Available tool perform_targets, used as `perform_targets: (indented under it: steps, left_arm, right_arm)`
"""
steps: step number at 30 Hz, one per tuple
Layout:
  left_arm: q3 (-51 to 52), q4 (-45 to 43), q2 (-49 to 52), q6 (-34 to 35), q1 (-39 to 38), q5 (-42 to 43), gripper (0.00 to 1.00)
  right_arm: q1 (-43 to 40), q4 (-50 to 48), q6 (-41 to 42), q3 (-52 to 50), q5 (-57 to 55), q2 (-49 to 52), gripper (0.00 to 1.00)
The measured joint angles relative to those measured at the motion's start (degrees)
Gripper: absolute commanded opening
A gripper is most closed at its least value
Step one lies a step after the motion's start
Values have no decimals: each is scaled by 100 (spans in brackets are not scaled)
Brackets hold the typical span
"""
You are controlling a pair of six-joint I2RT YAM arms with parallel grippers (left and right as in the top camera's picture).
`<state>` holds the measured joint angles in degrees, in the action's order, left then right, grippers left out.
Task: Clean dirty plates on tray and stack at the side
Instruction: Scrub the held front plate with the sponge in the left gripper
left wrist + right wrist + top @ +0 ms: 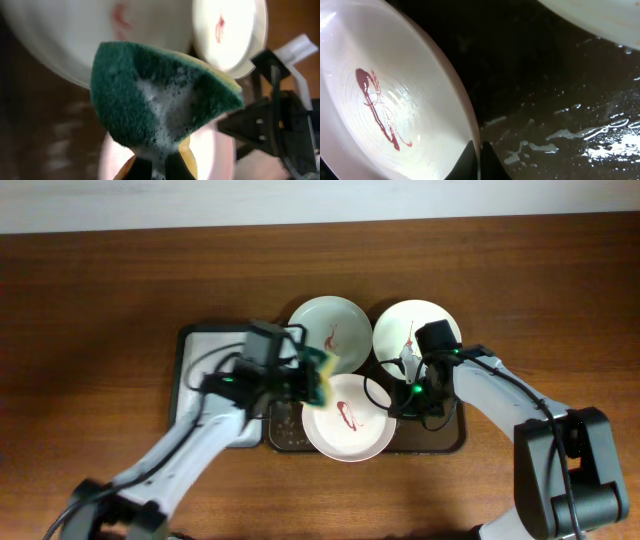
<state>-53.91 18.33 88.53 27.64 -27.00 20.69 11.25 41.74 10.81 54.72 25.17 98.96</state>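
Three plates lie on the dark brown tray (452,442), each with a red sauce squiggle: a mint green plate (330,330) at the back left, a white plate (415,330) at the back right, and a white plate (345,435) in front. My left gripper (300,380) is shut on a green and yellow soapy sponge (322,372) (160,85), held over the front plate's left edge. My right gripper (405,395) (479,152) is shut on the right rim of the front white plate (385,110). The wet tray floor (560,75) shows beside it.
A smaller black-rimmed white tray (200,355) sits to the left, under my left arm. Brown table surface lies all around. In the left wrist view the right arm (280,125) is close on the right, with the back white plate (230,35) above it.
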Motion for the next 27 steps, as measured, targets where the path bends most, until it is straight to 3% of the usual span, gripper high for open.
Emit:
perform_targets:
  steps: [4,11,17,27]
  left_arm:
    - [2,-577,431,581,-675,116,0]
    - [0,-946,957,1582,-1097,87,0]
    - [0,-909,1309,1810,-1119,-55,0]
    - [-177,-201,1357,1670,-1178,-1034,0]
  right_arm:
    - [0,0,-2,0,0,0,4]
    - [0,-2,-4,0,0,0,4]
    - [0,-2,-2,0,-2,0,4]
    - [13,-26,24,-20,7,11,4]
